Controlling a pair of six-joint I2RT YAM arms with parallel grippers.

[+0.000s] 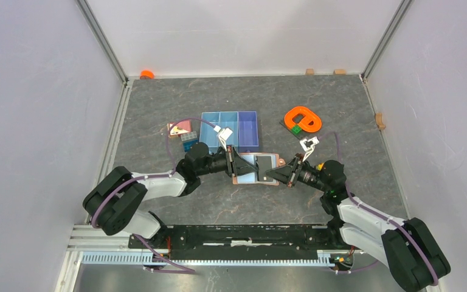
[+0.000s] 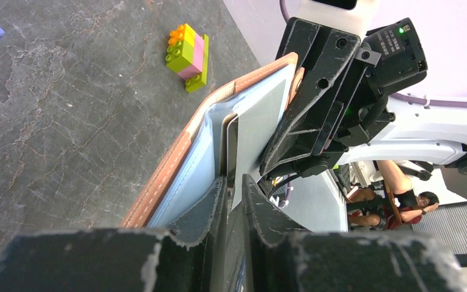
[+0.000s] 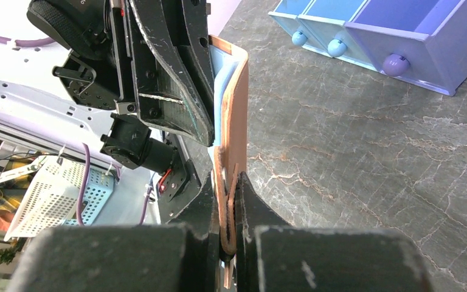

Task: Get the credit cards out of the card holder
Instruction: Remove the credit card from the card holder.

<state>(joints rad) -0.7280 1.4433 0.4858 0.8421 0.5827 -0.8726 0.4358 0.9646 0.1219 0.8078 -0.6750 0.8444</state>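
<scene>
Top view: located card holder (image 1: 256, 168) at centre of frame, open, between both grippers, just below blue tray (image 1: 202, 129). Logged left and right gripper fingertips near the holder's middle, reaching in from either side.

Right wrist view: found right gripper clamped tight on the salmon-brown outer flap, lower centre of frame, stitched edge pinched between the fingers. Saw left fingers (image 3: 176, 91) at upper centre, laid against the grey-blue inner side of the same flap.

Left wrist view: found the holder spread open, brown cover to the left, grey-blue pockets to the right. Noted a thin pale-tan credit card (image 2: 231, 143) upright in the pocket at frame centre, just above the left fingertips. Recorded left fingers drawn close together, only a narrow slit between, a pale sliver inside it. Cannot tell whether gripped or merely bracketed, nor whether card or pocket leaf.

Also noted: toy bricks (image 2: 187, 55), green, yellow and pink, upper centre-left of the left wrist view, well apart from the holder. Orange ring-shaped piece (image 1: 303, 119) up and right of the holder in the top view.
</scene>
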